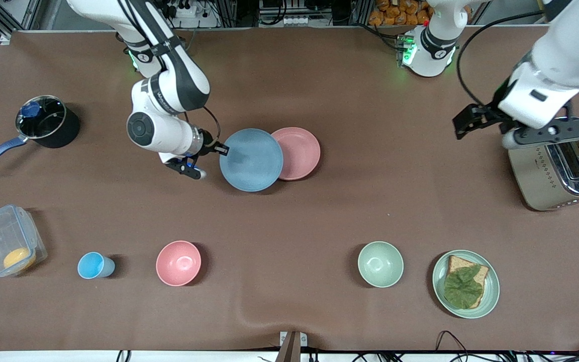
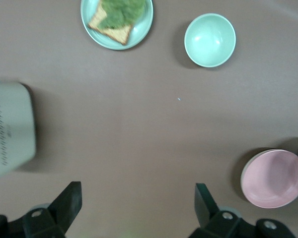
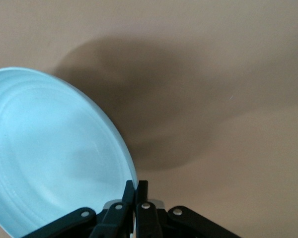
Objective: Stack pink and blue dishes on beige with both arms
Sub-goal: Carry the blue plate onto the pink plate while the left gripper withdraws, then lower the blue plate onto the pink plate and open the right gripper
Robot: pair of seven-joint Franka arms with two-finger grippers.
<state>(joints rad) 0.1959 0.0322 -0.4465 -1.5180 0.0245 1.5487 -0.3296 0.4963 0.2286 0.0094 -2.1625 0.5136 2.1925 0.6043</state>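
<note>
Right gripper (image 1: 223, 149): frame center-left, fingers pinched on the rim of the blue plate (image 1: 251, 160), lifted.
Blue plate: overlaps the pink plate (image 1: 297, 153) at frame center.
Pink plate: lies on the table, no beige plate visible under it.
Left gripper (image 1: 463, 122): upper right, fingers spread, empty, beside the toaster (image 1: 556, 175).
</note>
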